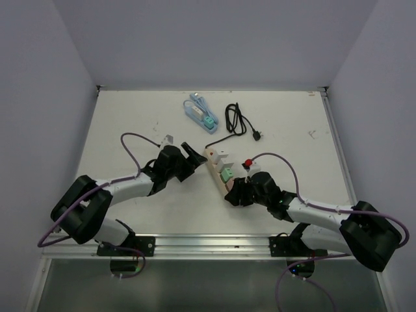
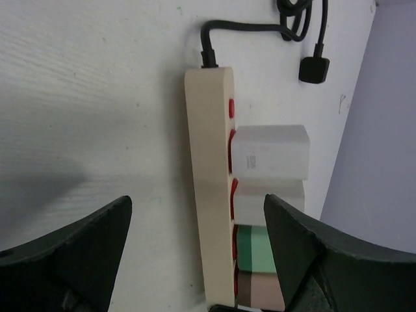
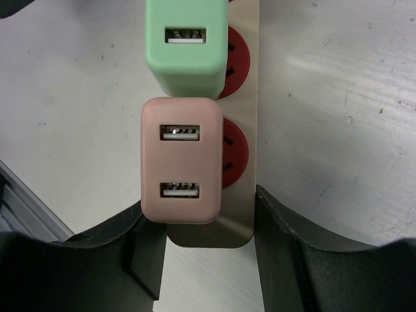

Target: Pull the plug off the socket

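The white table (image 1: pixel 130 117) carries a beige power strip (image 2: pixel 208 162) lying near its middle, between the two arms, with its black cord (image 2: pixel 247 27) trailing toward the far edge. The right gripper (image 3: pixel 201 221) sits at the strip's near end, one finger against each long side, and looks clenched on it. The left gripper (image 2: pixel 198 214) hangs released at the far end, its fingers spread wide to either side of the strip and touching nothing.

Four boxy plugs stand in a row in the strip: a white plug (image 2: pixel 270 153) farthest out, a second white plug (image 2: pixel 268 201), a green plug (image 3: pixel 185 45) and a pink plug (image 3: pixel 181 161) nearest the right gripper. They partly cover the red sockets (image 3: pixel 235 153).

The plugs look like hard, smooth plastic, light but seated by prong friction, so fingers could slip. The best hold is probably on two flat opposite faces, pulling straight out. The strip itself seems light and would likely lift unless pinned. Which plug is meant, I cannot tell.
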`<action>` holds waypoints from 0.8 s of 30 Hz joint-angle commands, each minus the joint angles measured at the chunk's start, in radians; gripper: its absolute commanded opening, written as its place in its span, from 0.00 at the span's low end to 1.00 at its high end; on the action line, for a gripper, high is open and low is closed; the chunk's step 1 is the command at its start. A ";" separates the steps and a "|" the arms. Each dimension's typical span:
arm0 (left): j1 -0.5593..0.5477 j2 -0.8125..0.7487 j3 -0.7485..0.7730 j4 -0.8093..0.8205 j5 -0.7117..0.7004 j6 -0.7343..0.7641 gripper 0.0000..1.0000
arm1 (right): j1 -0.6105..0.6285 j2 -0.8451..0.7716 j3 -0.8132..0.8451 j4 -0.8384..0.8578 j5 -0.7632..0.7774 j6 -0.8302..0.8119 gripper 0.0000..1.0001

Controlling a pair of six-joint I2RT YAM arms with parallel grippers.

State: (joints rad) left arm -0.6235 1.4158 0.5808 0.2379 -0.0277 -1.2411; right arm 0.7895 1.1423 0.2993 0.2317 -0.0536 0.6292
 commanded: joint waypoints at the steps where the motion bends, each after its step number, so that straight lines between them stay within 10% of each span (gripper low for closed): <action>1: 0.033 0.086 0.048 0.077 -0.035 -0.061 0.86 | 0.014 -0.035 -0.011 0.112 -0.068 0.000 0.00; 24: 0.067 0.417 0.209 0.190 0.087 -0.052 0.73 | 0.016 -0.019 -0.019 0.146 -0.103 -0.019 0.00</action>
State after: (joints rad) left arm -0.5732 1.8038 0.7830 0.4126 0.0593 -1.2999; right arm 0.7921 1.1397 0.2733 0.2619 -0.1001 0.6281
